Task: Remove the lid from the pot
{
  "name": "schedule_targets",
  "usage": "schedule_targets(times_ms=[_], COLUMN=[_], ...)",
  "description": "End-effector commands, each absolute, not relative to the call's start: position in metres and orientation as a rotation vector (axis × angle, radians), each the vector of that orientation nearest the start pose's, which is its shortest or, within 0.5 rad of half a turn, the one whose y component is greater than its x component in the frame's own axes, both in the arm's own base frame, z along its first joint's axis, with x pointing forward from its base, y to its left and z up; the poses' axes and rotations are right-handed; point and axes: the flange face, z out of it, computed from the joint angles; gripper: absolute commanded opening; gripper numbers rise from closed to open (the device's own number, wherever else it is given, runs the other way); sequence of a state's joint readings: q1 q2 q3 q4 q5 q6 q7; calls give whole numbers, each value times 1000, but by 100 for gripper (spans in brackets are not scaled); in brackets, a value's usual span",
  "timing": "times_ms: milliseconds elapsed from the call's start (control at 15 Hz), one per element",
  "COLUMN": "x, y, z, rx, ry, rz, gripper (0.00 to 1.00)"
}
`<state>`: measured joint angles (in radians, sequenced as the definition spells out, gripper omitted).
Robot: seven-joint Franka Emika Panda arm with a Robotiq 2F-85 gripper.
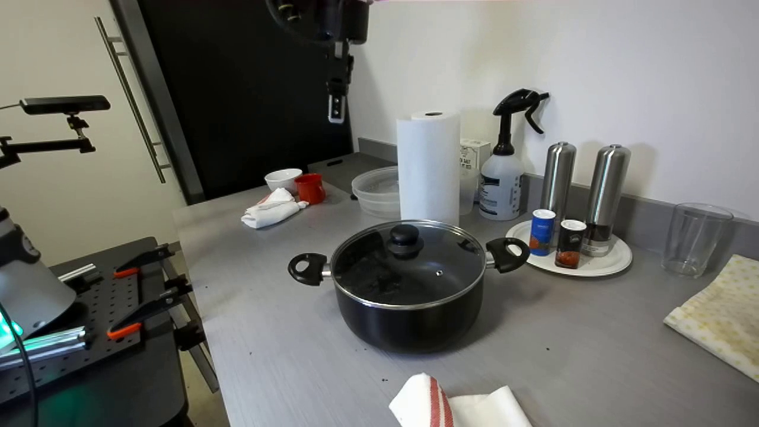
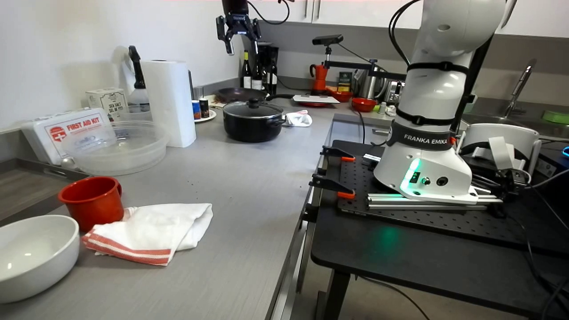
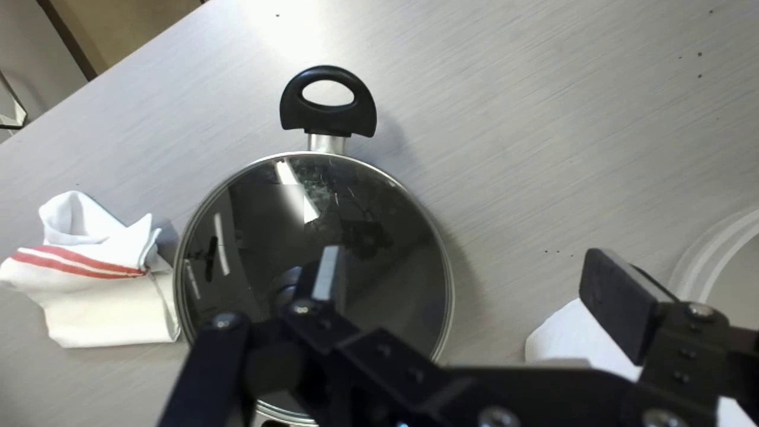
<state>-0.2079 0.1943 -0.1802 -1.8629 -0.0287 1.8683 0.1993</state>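
The black pot (image 1: 409,326) stands on the grey counter in both exterior views (image 2: 251,130), its two black side handles sticking out. The clear glass lid (image 1: 362,267) with metal rim and black knob (image 1: 404,235) sits on the pot. My gripper (image 2: 243,52) (image 1: 336,112) is open, empty and points down, high above the counter. In an exterior view it hangs behind the pot. In the wrist view the fingers (image 3: 468,284) are wide apart. One finger overlaps the lid (image 3: 379,237) and partly hides the knob; the other is over the paper towel side. One pot handle (image 3: 329,104) shows fully.
A tall paper towel roll (image 1: 430,172) stands close behind the pot. A white plate (image 1: 616,261) with shakers and steel mills is beside a handle. A spray bottle (image 1: 501,184), a clear plastic container (image 2: 129,155), folded cloths (image 3: 101,308), a red mug (image 2: 95,209) and a white bowl (image 2: 40,262) also stand around.
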Motion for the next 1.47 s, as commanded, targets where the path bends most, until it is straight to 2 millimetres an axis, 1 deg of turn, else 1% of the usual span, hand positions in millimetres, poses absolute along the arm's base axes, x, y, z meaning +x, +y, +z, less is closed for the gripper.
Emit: schedule_targets(times_ms=[0, 267, 667, 867, 1067, 1400], x=[567, 579, 591, 594, 595, 591], y=[-252, -283, -316, -328, -337, -350], z=[381, 354, 310, 293, 281, 257], rx=[-2986, -2942, -2862, -2830, -2810, -2769], ry=[1020, 1119, 1218, 1252, 1294, 1347], rz=[357, 370, 403, 409, 412, 449], gripper=[100, 100, 100, 100, 100, 100])
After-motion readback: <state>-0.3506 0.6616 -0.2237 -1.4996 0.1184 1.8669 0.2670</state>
